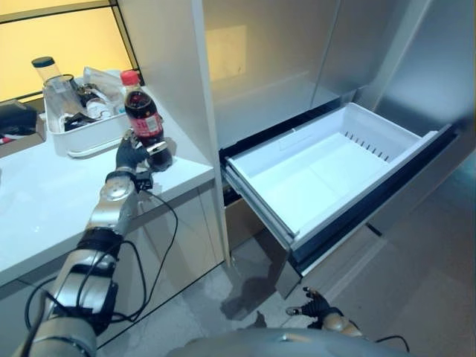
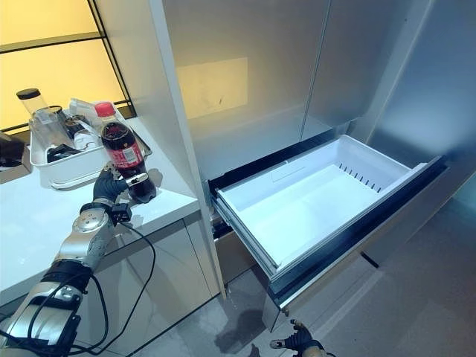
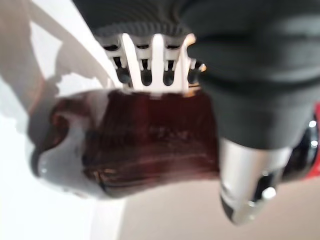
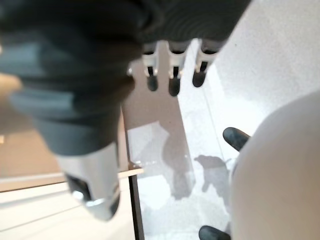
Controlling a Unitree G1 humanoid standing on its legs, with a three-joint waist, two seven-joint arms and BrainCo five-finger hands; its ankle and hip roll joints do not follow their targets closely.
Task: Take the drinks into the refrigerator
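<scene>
— while the left hand (image 1: 132, 155) is at the cola bottle (image 1: 145, 123), can you read its label?
— no. it is a red label with white marks, too small to make out. the cap is red and the drink is dark.
— how do the fingers stand?
— in the left wrist view they are spread open beside the lower body of the bottle, with the thumb on the other side. the bottom of the bottle is partly hidden behind the hand.
— which way does the bottle point?
— it is nearly upright, cap up, with the top leaning a little to the left. it is over the white counter (image 1: 44, 208), just in front of the white tray (image 1: 89, 137) of containers.
— and the refrigerator?
— its drawer (image 1: 327, 167) is pulled open, well apart from the bottle.
— the right hand (image 1: 316, 303)?
— low near the floor, fingers spread and relaxed, grasping nothing.
</scene>
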